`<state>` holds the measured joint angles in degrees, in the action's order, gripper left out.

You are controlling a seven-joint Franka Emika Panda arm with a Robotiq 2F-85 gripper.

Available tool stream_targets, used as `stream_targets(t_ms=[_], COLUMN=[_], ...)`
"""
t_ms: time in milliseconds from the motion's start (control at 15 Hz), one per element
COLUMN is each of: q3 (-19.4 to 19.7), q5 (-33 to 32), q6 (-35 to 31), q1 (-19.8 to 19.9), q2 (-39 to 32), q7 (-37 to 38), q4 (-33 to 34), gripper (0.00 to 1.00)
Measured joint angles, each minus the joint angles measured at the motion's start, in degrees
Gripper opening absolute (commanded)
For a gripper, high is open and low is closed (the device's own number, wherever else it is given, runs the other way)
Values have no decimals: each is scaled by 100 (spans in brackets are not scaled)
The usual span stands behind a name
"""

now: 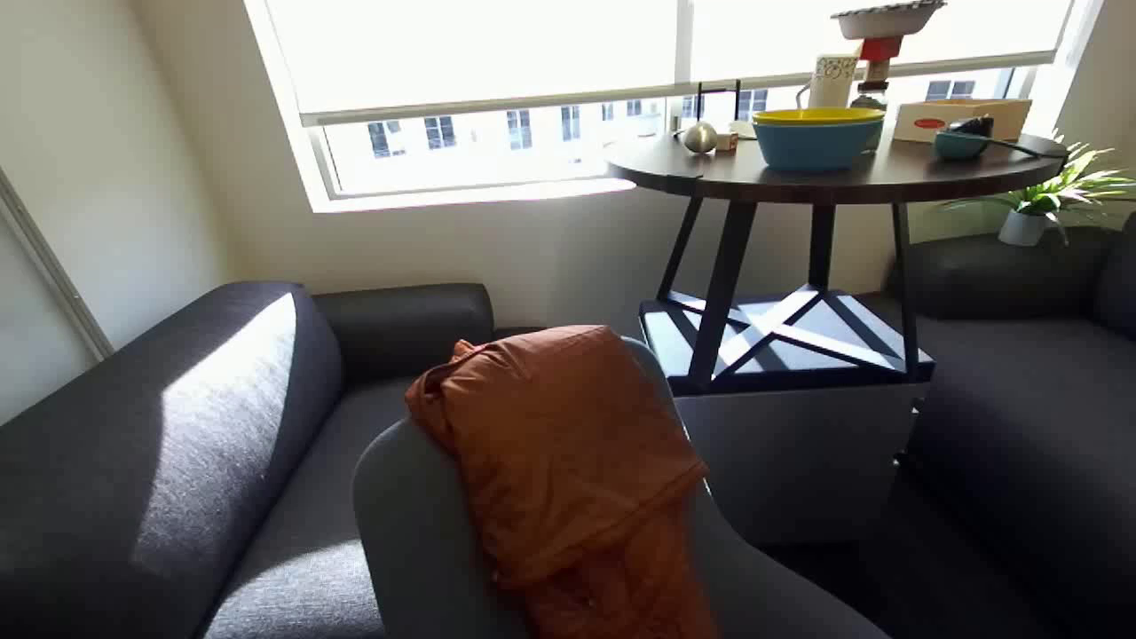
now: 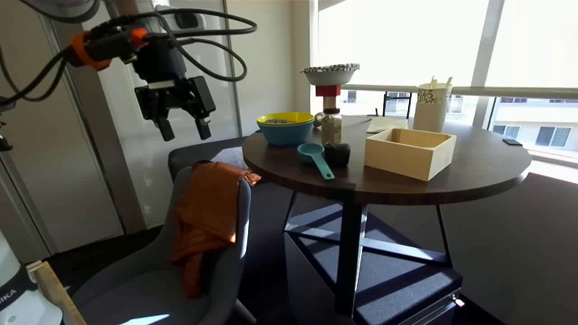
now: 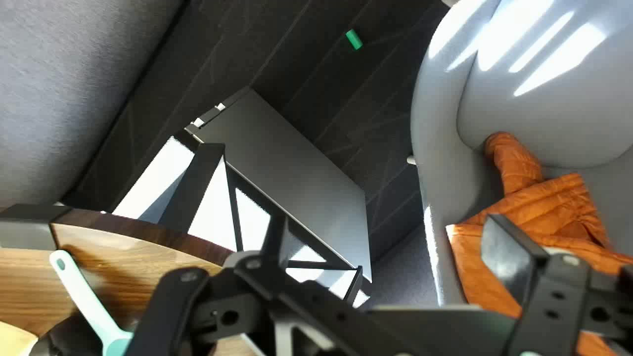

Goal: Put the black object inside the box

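Gripper (image 2: 185, 130) hangs high, aside from table (image 2: 487, 155), fingers spread wide, nothing held. Black thing (image 2: 337, 155) sits on table between scoop (image 2: 315, 155) and box (image 2: 396, 158). Best I swing over, drop straight down, straddle it clear of scoop, squeeze, lift above box wall. Looks stubby, dark, rounded; can't tell if touching scoop.

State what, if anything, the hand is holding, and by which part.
Nothing is held: the hand is open, its jaws apart with nothing between; the black object is on the table.
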<state>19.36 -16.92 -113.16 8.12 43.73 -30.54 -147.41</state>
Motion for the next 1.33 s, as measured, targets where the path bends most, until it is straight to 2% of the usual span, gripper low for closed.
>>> stream_targets(t_ms=[867,1067,1333], q3=[0,-15,-96], q5=[16,327,720], q6=[0,-51,-745], q1=[-6,-90,-136], q2=[-2,-88,-336], q7=[3,302,983], q4=[2,151,743], gripper=[100,100,100])
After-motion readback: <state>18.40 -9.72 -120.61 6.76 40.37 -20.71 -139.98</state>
